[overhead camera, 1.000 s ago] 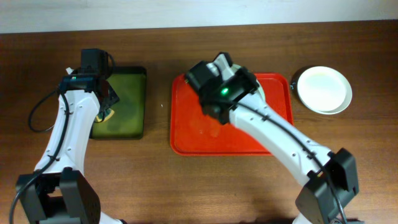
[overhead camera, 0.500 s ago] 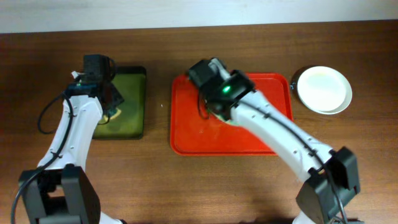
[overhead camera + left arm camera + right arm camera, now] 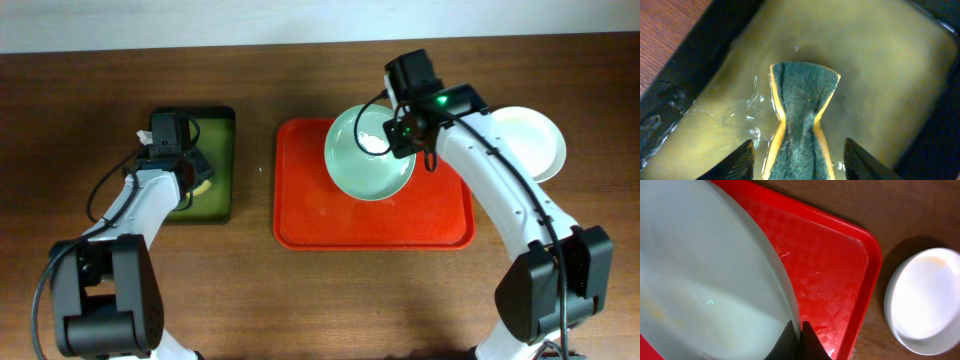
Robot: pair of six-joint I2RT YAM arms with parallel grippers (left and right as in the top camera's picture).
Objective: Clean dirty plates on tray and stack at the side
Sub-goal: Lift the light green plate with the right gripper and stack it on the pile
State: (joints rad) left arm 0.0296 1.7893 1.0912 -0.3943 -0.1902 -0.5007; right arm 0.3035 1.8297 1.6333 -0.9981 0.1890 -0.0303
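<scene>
My right gripper is shut on the rim of a pale mint-green plate with faint yellow smears. It holds that plate above the back half of the red tray. A white plate lies on top of another plate on the table to the right of the tray. My left gripper is open over a green sponge with yellow sides. The sponge lies between the fingers with a gap on each side.
The sponge rests in yellowish water inside a small dark green tray at the left. My left arm reaches over that tray. My right arm crosses the red tray's right edge, close to the white stack.
The left gripper has opened and let go of the sponge in the dark green tray. The right gripper has turned, bringing the mint plate into full view above the red tray.
</scene>
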